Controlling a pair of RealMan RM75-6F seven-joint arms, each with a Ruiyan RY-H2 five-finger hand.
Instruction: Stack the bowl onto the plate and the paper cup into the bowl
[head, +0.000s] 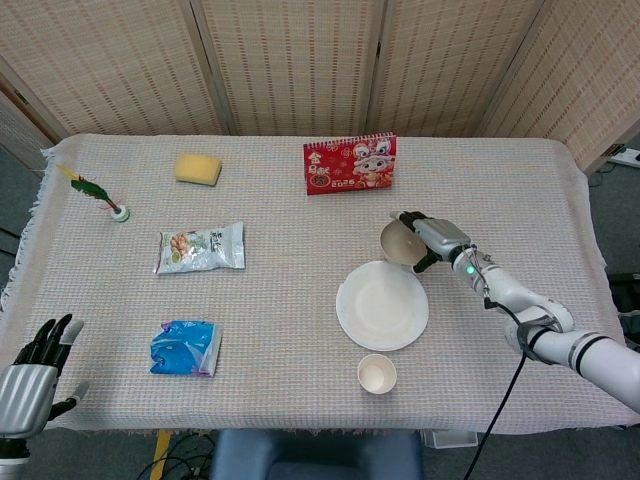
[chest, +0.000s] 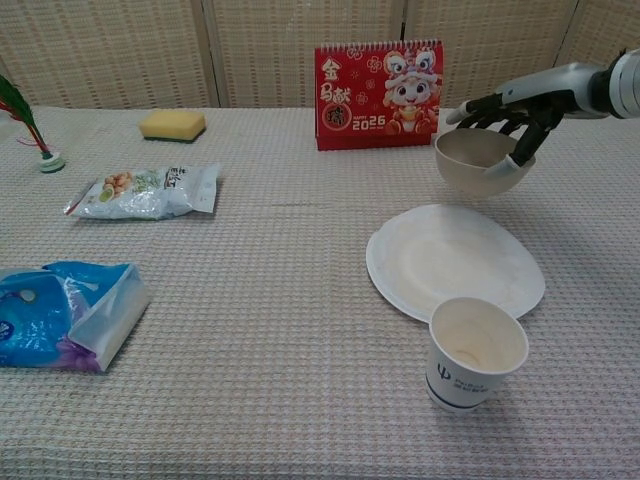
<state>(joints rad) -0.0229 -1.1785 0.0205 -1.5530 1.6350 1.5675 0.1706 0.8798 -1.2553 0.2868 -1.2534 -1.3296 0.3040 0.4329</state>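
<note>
Bowl (chest: 482, 162) first: the beige one is off the desk (head: 280, 290), gripped by the right robot hand (head: 428, 238), whose fingers (chest: 497, 103) curl over the far rim while the thumb presses the outside of its near wall. It hangs tilted, just past the far right edge of the white plate (chest: 455, 263), and from the chest view it clearly sits above the cloth rather than on it. Whether it already overlaps the plate's rim I cannot tell for certain; from the head view the two nearly touch.

That plate lies flat on the woven cloth, right of centre. Nearer than it, just beside its near edge, stands the paper cup (chest: 476, 353), upright, with a small dark logo on its side.

Down at the near left corner the left robot hand (head: 28, 378) hangs off the edge of the desk, fingers spread apart and holding nothing.

Along the far side stands a red calendar (chest: 379, 95), just beyond the lifted bowl. Farther left lies a yellow sponge (chest: 172, 124), and at the far left a small feathered shuttlecock (head: 98, 195). A snack packet (chest: 145, 191) lies left of centre, with a blue pouch (chest: 62, 315) nearer than it, well apart from the plate.
</note>
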